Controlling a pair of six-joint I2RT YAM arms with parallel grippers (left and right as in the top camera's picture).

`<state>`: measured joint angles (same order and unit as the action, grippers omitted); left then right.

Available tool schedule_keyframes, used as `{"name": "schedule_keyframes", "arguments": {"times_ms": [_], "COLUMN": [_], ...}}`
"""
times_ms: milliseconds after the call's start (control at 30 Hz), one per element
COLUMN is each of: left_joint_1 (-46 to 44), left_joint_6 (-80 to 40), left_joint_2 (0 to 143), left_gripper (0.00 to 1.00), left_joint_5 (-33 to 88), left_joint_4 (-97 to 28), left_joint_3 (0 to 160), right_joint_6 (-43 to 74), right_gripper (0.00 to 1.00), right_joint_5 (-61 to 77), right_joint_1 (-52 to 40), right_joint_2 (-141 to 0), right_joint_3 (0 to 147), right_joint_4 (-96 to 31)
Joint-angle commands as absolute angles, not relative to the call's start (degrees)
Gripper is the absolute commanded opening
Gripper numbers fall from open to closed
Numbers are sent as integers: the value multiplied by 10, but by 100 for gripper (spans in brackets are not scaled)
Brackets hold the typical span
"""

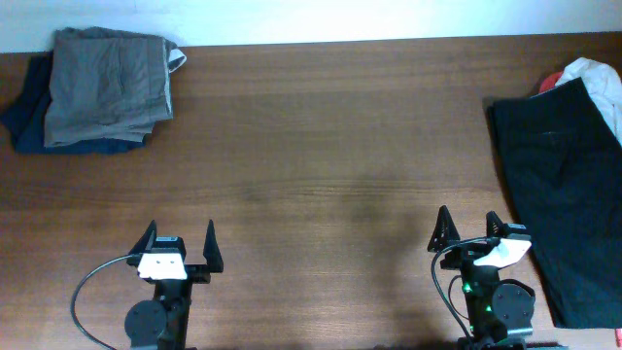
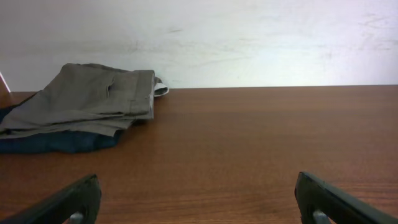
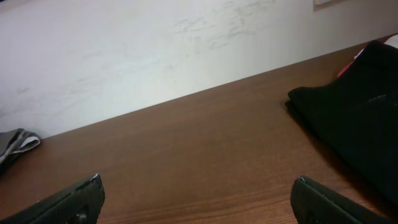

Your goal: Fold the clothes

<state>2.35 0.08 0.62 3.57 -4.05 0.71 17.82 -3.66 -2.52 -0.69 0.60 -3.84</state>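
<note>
— What lay on the desk (image 1: 321, 146) at that moment?

— The largest piece was a black garment (image 1: 564, 185), spread flat along the right edge and reaching from near the far right corner almost to the near edge. Next in size was a grey-brown garment (image 1: 107, 87), folded at the far left corner. It sat on top of a dark blue garment (image 1: 24, 122), which showed past its left and near sides. Smallest was a bit of white and red cloth (image 1: 593, 73) at the far right corner, tucked against the far end of the black garment.

— And the fingers?

— The left fingers (image 2: 71, 202) were spread wide with bare wood between them. They held nothing and touched no cloth. The right fingers (image 3: 68, 202) were just as wide and just as empty.

— Where were the clothes relative to them?

— Both pairs sat by the near edge and pointed toward the far edge. The folded stack lay well apart from the left fingers, ahead of them and off to their left. The black garment lay just beside the right fingers on their right side, and its near portion ran alongside that arm. The right wrist view showed its folded edge ahead and to the right, outside the gap between the fingers.
</note>
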Motion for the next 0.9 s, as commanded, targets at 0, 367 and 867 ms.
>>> {"name": "schedule_keyframes", "arguments": {"times_ms": [0, 367, 867], "left_joint_1": [22, 22, 22], "left_joint_6": [9, 9, 9], "left_joint_2": [4, 4, 4], "left_gripper": [99, 99, 99], "left_joint_5": [36, 36, 36], "left_joint_4": [-44, -44, -44], "left_joint_3": [5, 5, 5], "right_joint_6": [180, 180, 200], "right_gripper": [99, 99, 99], "right_joint_5": [-54, -54, -203], "right_joint_1": [-29, -29, -29], "right_joint_2": [-2, -2, -180], "right_joint_3": [3, 3, 241], "right_joint_4": [-41, -41, 34]}}
